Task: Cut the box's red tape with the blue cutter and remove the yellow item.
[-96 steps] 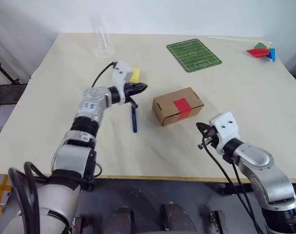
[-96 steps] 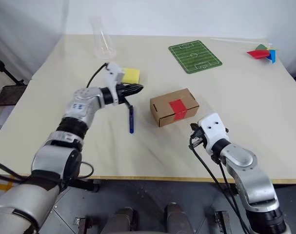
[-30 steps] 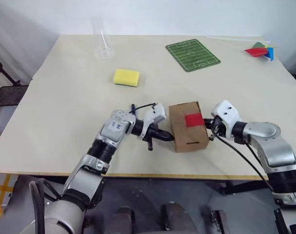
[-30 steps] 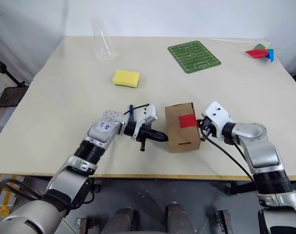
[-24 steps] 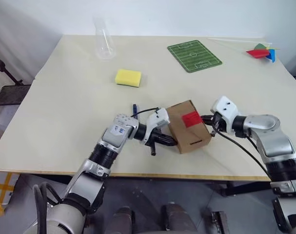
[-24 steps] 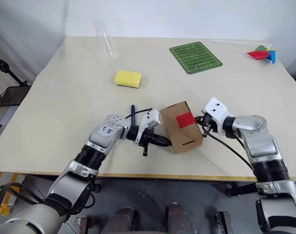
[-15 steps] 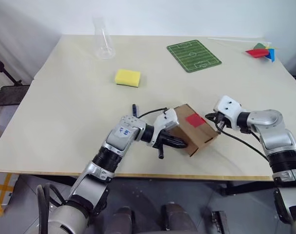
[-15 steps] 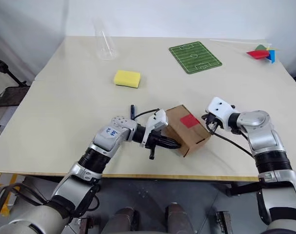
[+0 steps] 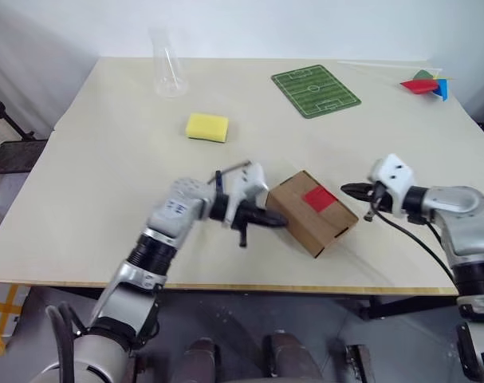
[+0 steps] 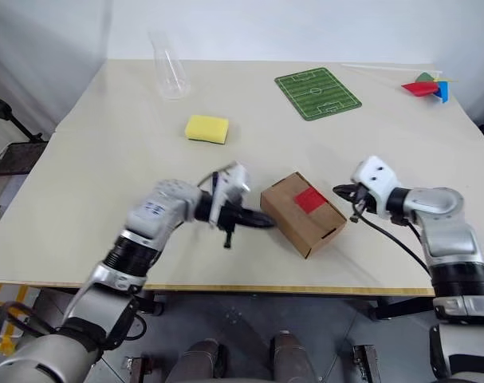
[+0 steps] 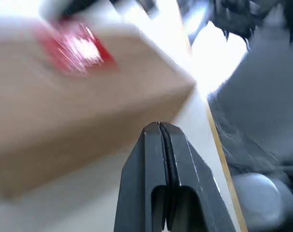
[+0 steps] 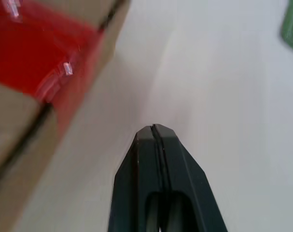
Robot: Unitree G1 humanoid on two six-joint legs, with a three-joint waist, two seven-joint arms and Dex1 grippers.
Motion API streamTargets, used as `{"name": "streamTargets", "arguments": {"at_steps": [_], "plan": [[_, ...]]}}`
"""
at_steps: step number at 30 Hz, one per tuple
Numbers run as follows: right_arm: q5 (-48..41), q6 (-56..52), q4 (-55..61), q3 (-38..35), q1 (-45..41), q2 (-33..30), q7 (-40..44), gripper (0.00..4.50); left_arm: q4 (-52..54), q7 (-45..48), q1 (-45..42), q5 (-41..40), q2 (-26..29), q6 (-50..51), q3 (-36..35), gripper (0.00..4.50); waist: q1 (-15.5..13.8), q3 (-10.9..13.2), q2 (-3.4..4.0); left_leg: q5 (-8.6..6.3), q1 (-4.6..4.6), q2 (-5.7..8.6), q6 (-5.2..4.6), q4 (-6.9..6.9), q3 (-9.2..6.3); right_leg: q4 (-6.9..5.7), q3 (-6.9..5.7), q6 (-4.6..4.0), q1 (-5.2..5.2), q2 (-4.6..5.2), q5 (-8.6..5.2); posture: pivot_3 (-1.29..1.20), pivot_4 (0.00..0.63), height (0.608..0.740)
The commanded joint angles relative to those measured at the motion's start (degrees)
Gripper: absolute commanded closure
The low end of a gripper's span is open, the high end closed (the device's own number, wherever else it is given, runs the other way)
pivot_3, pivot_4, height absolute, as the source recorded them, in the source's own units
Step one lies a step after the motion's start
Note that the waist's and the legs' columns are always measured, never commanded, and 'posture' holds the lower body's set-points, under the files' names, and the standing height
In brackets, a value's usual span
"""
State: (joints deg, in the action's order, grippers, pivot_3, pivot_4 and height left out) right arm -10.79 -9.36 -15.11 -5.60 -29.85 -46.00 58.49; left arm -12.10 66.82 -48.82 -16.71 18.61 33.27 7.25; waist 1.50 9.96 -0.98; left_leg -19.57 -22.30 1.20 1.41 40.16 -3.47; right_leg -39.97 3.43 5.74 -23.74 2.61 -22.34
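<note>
Table (image 9: 106, 159): wide, pale. The box (image 9: 309, 222) lies near its front edge, turned askew. Judged step: positioning the carton, cutting not yet begun.

Box: red tape (image 9: 318, 199) on the top face looks unbroken and the flaps shut, so the yellow item is presumably inside; not visible.

Left gripper (image 9: 275, 219): just at the box's left end, arm reaching level from the left, fingers pressed together. It holds nothing; the blue cutter (image 9: 218, 180) lies on the table behind it.

Right gripper (image 9: 349, 190): just beside the box's right end, apart from it, pointing at it, fingers pressed together, empty.

Next move calls for steadying the box with the right gripper and picking up the cutter from the table.
</note>
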Motion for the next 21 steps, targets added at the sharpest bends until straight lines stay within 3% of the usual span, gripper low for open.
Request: {"name": "streamTargets", "arguments": {"at_steps": [1,5,9,12,15,17,21], "plan": [[-9.8,-8.6,11.0,-8.6,4.2,-3.3,2.1,3.88,2.3,1.6,-0.7,-7.7,7.0,1.5,-11.0,4.50,0.3,0.0,0.03,0.00,0.02,0.00,0.00,-0.04,0.00,0.01,0.02,0.00,0.00,0.00,0.00,0.00,0.150,0.740],[-19.4,-15.0,22.5,-16.0,11.0,-2.6,1.5,2.53,2.5,1.4,8.4,-6.8,17.1,-3.4,-17.4,3.59,0.6,-0.1,0.11,-0.02,0.15,-0.06,-0.04,-0.17,0.00,-0.01,0.03,0.00,0.10,0.00,0.00,0.00,0.150,0.740],[-28.2,-8.9,37.3,-18.8,20.9,7.8,0.8,1.17,3.3,-4.3,28.5,-6.3,25.1,-10.4,-33.9,2.41,0.9,0.0,0.03,-0.06,0.22,-0.19,0.01,-0.24,-0.05,0.08,-0.01,0.00,0.10,0.00,0.00,0.00,0.150,0.740],[-29.6,-7.0,41.8,-16.4,24.5,12.8,-0.8,0.17,3.2,-9.5,36.4,-7.7,27.6,-10.6,-43.5,1.51,0.1,0.0,-0.06,-0.10,0.11,-0.22,0.05,-0.15,-0.19,0.15,-0.09,-0.02,0.12,0.00,0.01,0.00,0.150,0.740],[-31.2,-6.1,43.7,-13.9,25.4,16.1,-1.7,0.00,0.6,-13.1,45.5,-6.8,28.7,-14.4,-53.5,0.60,-0.3,0.0,-0.06,-0.10,0.19,-0.06,0.00,-0.12,-0.25,0.27,-0.11,-0.05,0.33,0.19,0.04,0.00,0.150,0.740],[-27.7,-1.6,43.4,-11.9,25.9,15.9,0.8,0.00,0.1,-15.3,49.8,-7.1,28.6,-14.8,-57.8,0.01,-0.6,0.0,-0.04,-0.13,0.29,0.01,-0.07,-0.19,-0.25,0.37,-0.12,-0.05,0.42,0.26,0.04,0.00,0.150,0.740],[-26.4,2.0,41.3,-10.8,25.5,16.1,1.2,0.00,2.0,-16.7,57.6,-8.8,27.0,-14.9,-63.2,0.01,-1.3,-0.1,-0.08,-0.16,0.28,0.04,-0.12,-0.25,-0.25,0.46,-0.15,-0.05,0.42,0.29,0.04,0.00,0.150,0.740]]}}
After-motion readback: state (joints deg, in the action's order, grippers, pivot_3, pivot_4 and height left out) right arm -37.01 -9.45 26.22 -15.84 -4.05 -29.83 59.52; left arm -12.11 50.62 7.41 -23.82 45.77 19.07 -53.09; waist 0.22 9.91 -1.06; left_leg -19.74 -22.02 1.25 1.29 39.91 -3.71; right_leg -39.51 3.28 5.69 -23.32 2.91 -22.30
